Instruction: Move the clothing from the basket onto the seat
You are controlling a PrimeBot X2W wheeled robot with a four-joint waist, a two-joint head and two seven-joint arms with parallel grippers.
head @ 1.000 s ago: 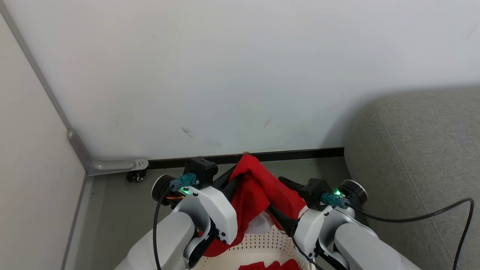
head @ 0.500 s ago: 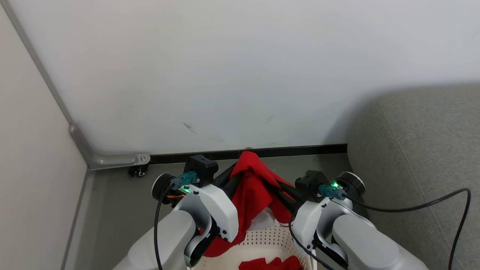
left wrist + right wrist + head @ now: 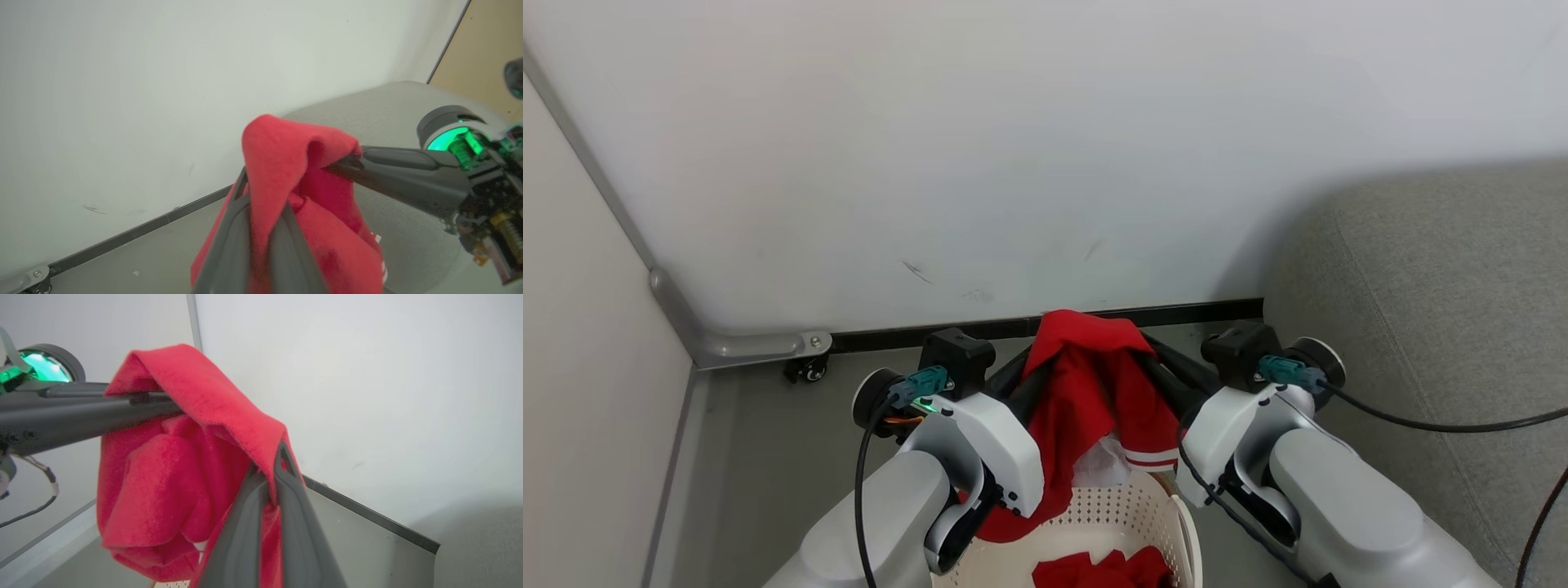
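- Item: soft bright red fabric garment with white stripe trim (image 3: 1086, 367), held up above the far wall of the cream-white perforated plastic laundry basket (image 3: 1186, 535), with its loose end hanging down toward the basket
- Left jaws: closed, pinching the garment's top fold on the basket's left side
- Right jaws: closed, pinching the same top fold from the basket's right side, close to the left pair
- Remaining stock: more red fabric (image 3: 1103, 569) lying in the bottom of the basket; as for the crumpled white piece (image 3: 1104, 467) by the basket's far wall, its kind is not discernible, nor whether it belongs to the held garment
- Destination: large grey fabric-upholstered sofa (image 3: 1437, 310), just right of the basket, nothing on the part in view
- Handling, judged: light, limp, fleecy nap, not slippery, not fragile; it sags and trails, so the tail may catch on the basket's rim; best taken along an upper edge at two spread points
- Markings: no brand, label or legible writing; a small white mark near the hem is too small to read
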